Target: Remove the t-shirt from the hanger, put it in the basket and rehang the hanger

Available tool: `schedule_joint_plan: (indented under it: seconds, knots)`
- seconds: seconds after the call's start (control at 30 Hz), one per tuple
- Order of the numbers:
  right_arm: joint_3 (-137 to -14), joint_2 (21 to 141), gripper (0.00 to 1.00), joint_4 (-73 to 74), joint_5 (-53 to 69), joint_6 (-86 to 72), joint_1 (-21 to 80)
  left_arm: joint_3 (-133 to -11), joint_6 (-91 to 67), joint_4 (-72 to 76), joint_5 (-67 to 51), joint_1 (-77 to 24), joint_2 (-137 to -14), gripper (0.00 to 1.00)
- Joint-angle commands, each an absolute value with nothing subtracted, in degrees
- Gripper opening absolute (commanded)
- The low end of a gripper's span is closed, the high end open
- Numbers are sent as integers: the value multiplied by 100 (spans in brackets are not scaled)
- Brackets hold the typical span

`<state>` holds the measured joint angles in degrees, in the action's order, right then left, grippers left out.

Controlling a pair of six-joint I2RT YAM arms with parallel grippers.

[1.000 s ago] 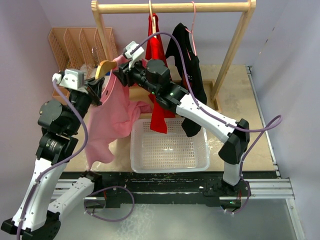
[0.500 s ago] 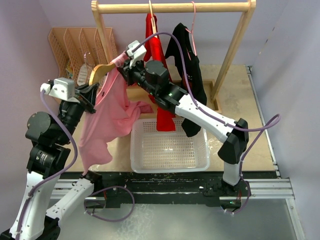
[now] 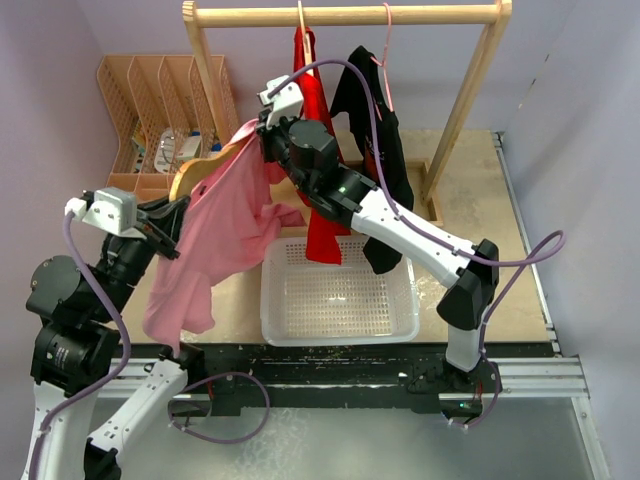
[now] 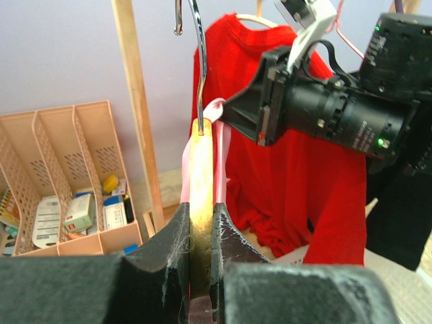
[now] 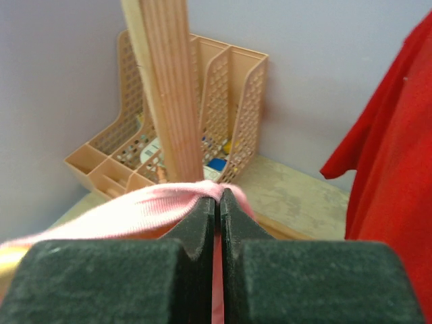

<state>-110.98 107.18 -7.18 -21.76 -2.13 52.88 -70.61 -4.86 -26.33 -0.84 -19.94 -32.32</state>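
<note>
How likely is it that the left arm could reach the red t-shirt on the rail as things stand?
Probably not. The left claw is shut on the wooden hanger, and the right claw, gripping the pink t-shirt, sits between it and the red t-shirt.

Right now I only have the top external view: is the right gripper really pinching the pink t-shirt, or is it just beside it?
Observer: Pinching. In the right wrist view the right gripper has its fingers shut on a fold of the pink t-shirt.
Operator: And the left one on the hanger?
Observer: The left wrist view shows the left gripper clamped on the wooden hanger, which sits edge-on between the fingers.
Operator: Is the collar off yet?
Observer: No. Pink fabric runs down both sides of the hanger just below its metal hook.
</note>
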Motion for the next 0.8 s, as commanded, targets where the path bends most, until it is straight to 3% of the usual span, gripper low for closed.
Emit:
schedule_joint_plan:
  seconds: [0.0,0.37,0.77]
  knots:
    - [-11230,10465,0,-1028,-3312,76,5182,-7308,-436,-2811,-574,-2004,-3058,0]
    - [-11639,10920,0,-632,-3762,-199,4840,-7270,-543,-3115,-759,-2004,-2640,0]
    - [-10968,10704,0,-353,-4067,-486,4665,-7478,-364,-3034,-406,-2008,-2797,0]
